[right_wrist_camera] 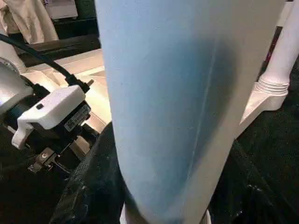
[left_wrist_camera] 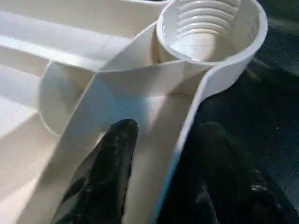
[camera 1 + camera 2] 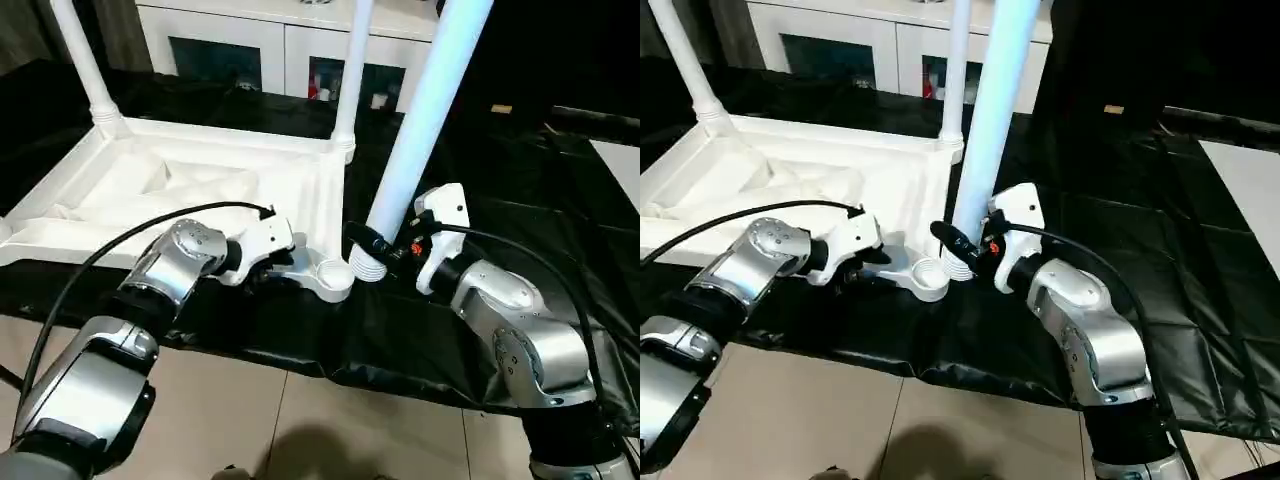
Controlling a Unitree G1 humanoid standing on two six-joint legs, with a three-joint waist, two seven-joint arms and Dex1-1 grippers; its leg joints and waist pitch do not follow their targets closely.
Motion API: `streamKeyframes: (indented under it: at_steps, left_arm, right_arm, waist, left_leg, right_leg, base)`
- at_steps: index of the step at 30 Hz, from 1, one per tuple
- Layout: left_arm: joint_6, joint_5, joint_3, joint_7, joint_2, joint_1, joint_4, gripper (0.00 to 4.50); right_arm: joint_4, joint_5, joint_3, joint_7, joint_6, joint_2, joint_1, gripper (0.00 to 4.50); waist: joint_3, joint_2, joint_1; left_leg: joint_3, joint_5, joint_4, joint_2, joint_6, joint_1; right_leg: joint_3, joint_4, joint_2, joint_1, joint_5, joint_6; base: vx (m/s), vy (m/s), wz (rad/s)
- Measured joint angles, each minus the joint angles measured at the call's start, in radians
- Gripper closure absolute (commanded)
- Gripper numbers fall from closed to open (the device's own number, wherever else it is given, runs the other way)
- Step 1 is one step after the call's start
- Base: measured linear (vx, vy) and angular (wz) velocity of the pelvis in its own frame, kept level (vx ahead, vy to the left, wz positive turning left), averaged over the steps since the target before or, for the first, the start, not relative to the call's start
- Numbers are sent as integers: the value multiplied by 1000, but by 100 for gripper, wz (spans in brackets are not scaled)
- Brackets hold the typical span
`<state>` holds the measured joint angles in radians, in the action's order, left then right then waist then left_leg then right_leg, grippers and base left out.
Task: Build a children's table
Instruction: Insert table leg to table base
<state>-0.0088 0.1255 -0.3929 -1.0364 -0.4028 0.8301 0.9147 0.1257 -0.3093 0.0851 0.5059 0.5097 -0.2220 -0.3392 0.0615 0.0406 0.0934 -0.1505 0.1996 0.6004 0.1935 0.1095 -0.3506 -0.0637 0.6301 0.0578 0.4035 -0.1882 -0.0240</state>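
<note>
We had the table top (image 3: 200, 190) lying underside up on the black cloth (image 3: 500, 230), two legs already standing in its far corner sockets. Our left gripper (image 2: 154, 186) sat at the near corner, one finger (image 2: 100, 182) inside the rim wall and the other outside it, the jaws half apart astride that wall; whether they pinched it yet we could not tell. The empty threaded socket (image 2: 208, 28) lay just beyond the fingertips. Our right gripper (image 3: 385, 245) was clamped on the third leg (image 3: 425, 110) near its ribbed end, which hung just beside the socket and not yet over it, the leg leaning away.

We judged the risks to be these: a leaning leg could cross-thread or catch the socket lip, and a loose hold on the rim would let the top slide under the push.
</note>
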Motion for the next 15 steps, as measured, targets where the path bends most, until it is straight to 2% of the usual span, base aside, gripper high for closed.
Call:
streamKeyframes:
  at_steps: [4, 8, 12, 15]
  left_arm:
    - [-21, 5, 7, 20, 0, -2, -3, 234]
    - [66, -115, 120, 15, -16, -130, -276, 234]
    - [184, -237, 192, -7, -63, -321, -617, 234]
    - [234, -287, 243, 29, -67, -427, -748, 234]
  right_arm:
    - [6, 0, 0, -2, 0, 0, 2, 264]
    - [74, -18, -6, -12, 4, 11, 43, 264]
    - [130, -74, -30, -27, 36, 37, 80, 264]
    - [157, -86, -45, -45, 43, 48, 96, 264]
  waist:
    - [1, -1, 0]
    - [4, -12, -1]
    - [3, -17, -8]
    - [3, -17, -6]
  left_leg:
    - [0, 0, 0, 0, 0, 0]
    - [0, 0, 0, 0, 0, 0]
    - [-1, 0, -3, 1, 0, 0]
    - [-1, 0, -3, 2, 0, 0]
  right_leg:
    - [0, 0, 0, 0, 0, 0]
    - [0, 0, 0, 0, 0, -1]
    - [0, 1, 0, 0, -2, -3]
    - [-1, 1, -1, 0, -2, -3]
  base:
    - [0, 0, 0]
    - [0, 0, 0]
    - [0, 0, 0]
    - [0, 0, 0]
